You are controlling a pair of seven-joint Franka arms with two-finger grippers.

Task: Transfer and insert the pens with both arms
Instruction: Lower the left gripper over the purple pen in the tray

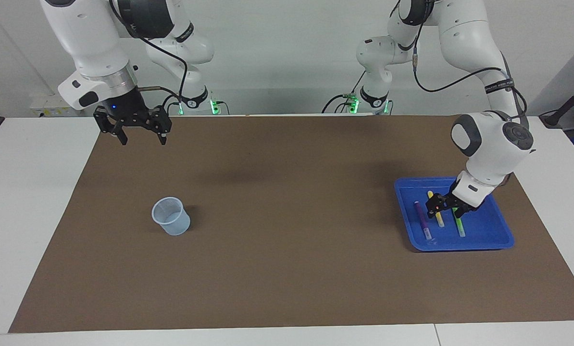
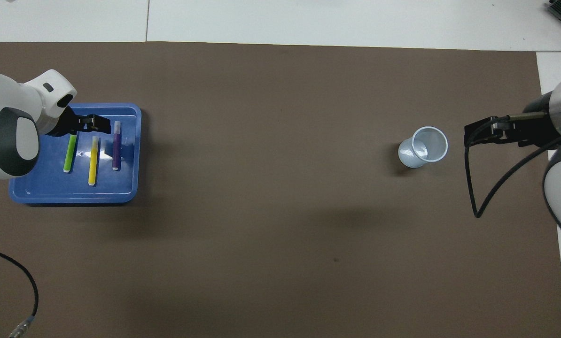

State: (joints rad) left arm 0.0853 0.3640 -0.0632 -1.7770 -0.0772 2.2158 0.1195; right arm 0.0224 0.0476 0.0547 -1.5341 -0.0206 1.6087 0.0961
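Right gripper (image 1: 139, 136) parked up in the air at the right arm's end, jaws spread wide, nothing in them, just waiting. Farther out, a pale plastic cup (image 1: 171, 216) standing upright on the brown mat (image 1: 287, 269). Over at the left arm's end, left gripper (image 1: 446, 206) coming down over the blue tray (image 1: 489, 238), jaws open above the pens, not gripping yet. Pick-up step, looks like; next up probably a squeeze and straight lift. Purple pen (image 1: 422, 220) and green pen (image 1: 458, 221) lying flat alongside, pale ends pointing away from the robots.
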